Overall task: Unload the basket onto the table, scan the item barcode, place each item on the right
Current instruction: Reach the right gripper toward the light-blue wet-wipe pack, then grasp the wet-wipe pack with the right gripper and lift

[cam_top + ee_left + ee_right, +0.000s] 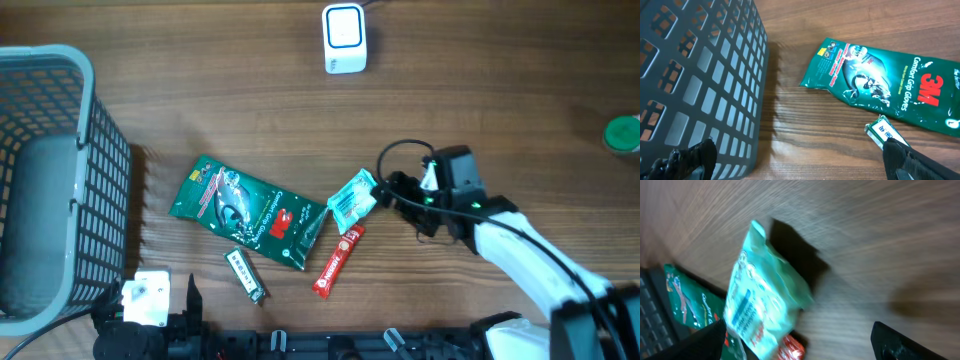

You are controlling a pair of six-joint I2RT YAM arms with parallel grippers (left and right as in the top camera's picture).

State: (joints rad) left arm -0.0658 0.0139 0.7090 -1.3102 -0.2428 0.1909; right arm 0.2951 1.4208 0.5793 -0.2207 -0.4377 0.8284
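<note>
Near the middle of the table [500, 80], a little to the right, lies the small teal packet [352, 200], and it is the thing the right gripper [799, 330] is at. In the right wrist view the packet stands between the two dark fingers [695, 342]. It is tilted, close to the left one and well apart from the other. The jaws are wide apart and are not pressed on it. This view is blurred, so I cannot tell if the packet touches a finger.

Just below the teal packet lies a red stick packet [337, 262], on a slant. To the left of both is the big green glove pack [250, 212], flat on the wood, and its corner comes near the teal packet. Below the glove pack lies a small narrow packet [246, 275].

At the far edge stands the white scanner [344, 38], well apart from all the items. The grey basket [105, 200] fills the left side. The left gripper [799, 150] hangs beside the basket wall with its jaws wide apart and nothing between them. A green round thing [622, 134] shows at the right edge.
</note>
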